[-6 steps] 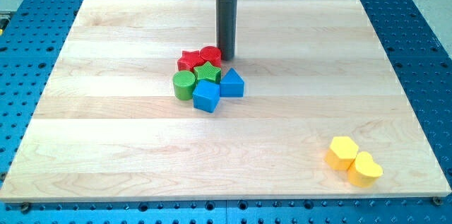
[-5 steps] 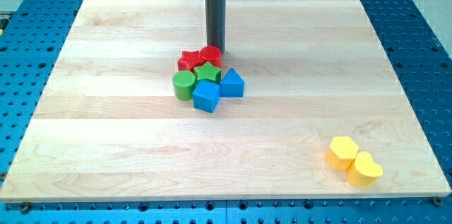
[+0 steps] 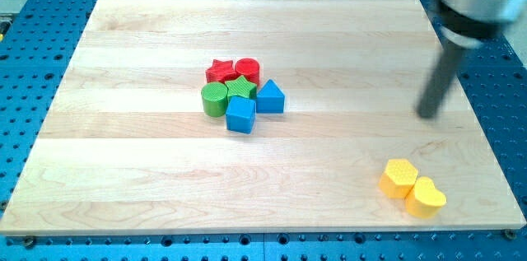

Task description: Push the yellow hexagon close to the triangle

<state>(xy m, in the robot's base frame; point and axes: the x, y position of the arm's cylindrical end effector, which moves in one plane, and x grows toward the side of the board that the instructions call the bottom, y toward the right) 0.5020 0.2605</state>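
The arm carries no claw, only a dark rod, so nothing is grasped. The rod's tip (image 3: 428,115) rests on the wooden surface (image 3: 123,179) near the view's right edge, above the yellow hexagon (image 3: 399,178) and apart from it. The hexagon sits at the view's lower right, touching a yellow heart (image 3: 426,198). The blue triangle (image 3: 271,96) lies well apart, near the middle, clustered with a blue cube (image 3: 240,114), green star (image 3: 240,88), green cylinder (image 3: 215,99), red star (image 3: 220,71) and red cylinder (image 3: 247,70).
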